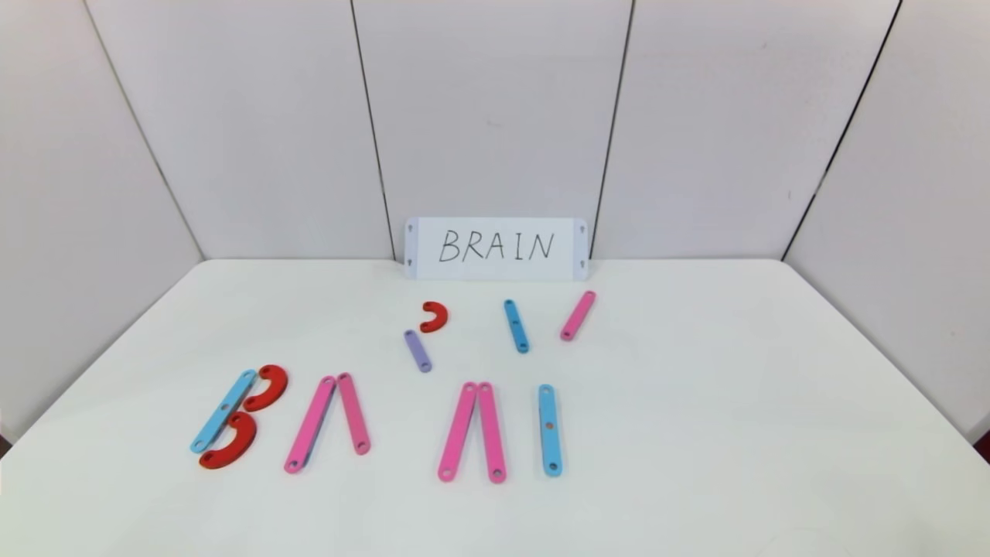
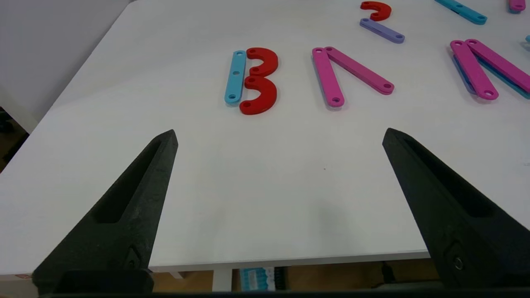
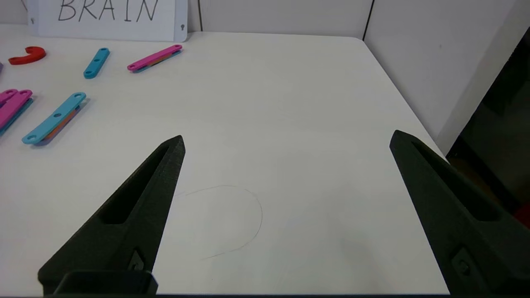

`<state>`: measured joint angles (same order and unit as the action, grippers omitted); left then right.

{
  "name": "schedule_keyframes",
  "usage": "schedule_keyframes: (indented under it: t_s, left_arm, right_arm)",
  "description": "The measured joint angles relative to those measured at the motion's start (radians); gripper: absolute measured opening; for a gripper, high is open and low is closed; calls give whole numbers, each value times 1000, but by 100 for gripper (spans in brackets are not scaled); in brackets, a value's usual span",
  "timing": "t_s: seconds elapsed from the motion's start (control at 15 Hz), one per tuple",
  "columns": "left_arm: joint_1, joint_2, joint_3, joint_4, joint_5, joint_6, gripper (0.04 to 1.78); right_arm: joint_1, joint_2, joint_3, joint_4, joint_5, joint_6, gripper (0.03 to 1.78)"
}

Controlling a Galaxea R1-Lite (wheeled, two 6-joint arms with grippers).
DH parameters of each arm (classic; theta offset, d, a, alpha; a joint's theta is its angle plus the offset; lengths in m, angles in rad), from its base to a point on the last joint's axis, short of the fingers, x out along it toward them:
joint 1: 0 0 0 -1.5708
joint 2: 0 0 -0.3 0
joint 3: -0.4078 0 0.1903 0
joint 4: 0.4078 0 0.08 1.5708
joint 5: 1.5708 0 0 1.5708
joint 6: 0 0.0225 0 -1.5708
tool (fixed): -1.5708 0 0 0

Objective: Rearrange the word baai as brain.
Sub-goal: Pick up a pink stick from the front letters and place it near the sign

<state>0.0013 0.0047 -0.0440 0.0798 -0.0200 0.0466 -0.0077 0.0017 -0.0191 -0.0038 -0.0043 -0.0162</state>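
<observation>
Lying along the table's near edge: the word baai, bars running roughly near-to-far. Spare pieces toward the far edge. Left gripper nearer the B, released; right gripper likewise spread, empty.

White table: letter row B-A-A-I across lower centre; spare red arc, purple bar, blue bar, pink bar mid-frame; card top centre.
</observation>
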Motion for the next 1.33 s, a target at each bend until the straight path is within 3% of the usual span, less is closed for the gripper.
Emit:
schedule_keyframes:
  t_s: [0.33, 0.73, 1.07, 1.33]
  left_arm:
    - [0, 146, -167, 6, -1, -6, 174]
    - [-1, 528, -462, 9, -51, -6, 174]
    - [-23, 869, -709, 40, -88, 7, 174]
    - [-116, 1099, -906, 160, -90, 23, 174]
  right_arm:
    - [0, 128, -193, 28, -3, 40, 173]
    - [0, 480, -498, 31, 23, 120, 173]
    - [0, 773, -722, 83, 115, 123, 173]
    - [9, 968, -860, 153, 216, 119, 173]
